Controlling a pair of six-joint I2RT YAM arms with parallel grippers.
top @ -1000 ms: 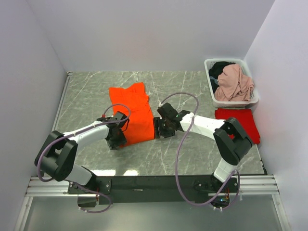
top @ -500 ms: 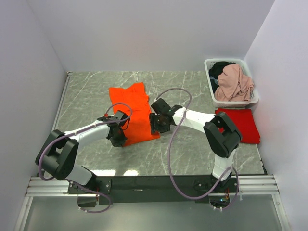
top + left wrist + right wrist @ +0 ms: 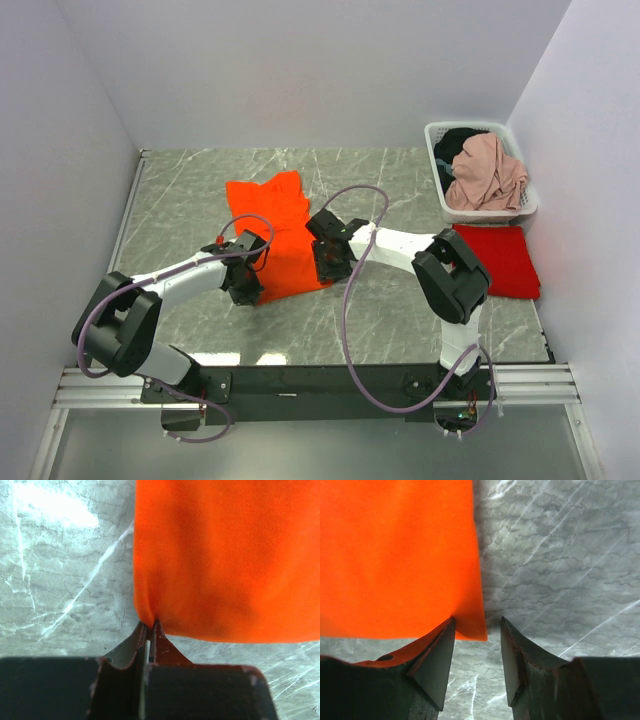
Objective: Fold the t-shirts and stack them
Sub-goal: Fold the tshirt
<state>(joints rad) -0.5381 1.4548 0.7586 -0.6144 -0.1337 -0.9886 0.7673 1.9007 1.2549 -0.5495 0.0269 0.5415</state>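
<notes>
table (image 3: 400, 310): grey marble, white veins
walls (image 3: 300, 70): plain, pale, on three sides
orange t-shirt (image 3: 285, 235): folded, mid-table
red t-shirt (image 3: 500, 260): folded, beside basket (image 3: 431, 150) at right
left gripper (image 3: 150, 626): pinching orange t-shirt's near corner
right gripper (image 3: 478, 621): fingers parted around its other near corner

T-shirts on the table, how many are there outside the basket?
2: the orange t-shirt spread mid-table, and the folded red t-shirt at the right, in front of the basket. The basket's heap may hide more.

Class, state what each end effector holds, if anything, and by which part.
The left end effector pinches the orange t-shirt at its near left corner. The right end effector holds nothing: its jaws stand open around the near right corner.
</notes>
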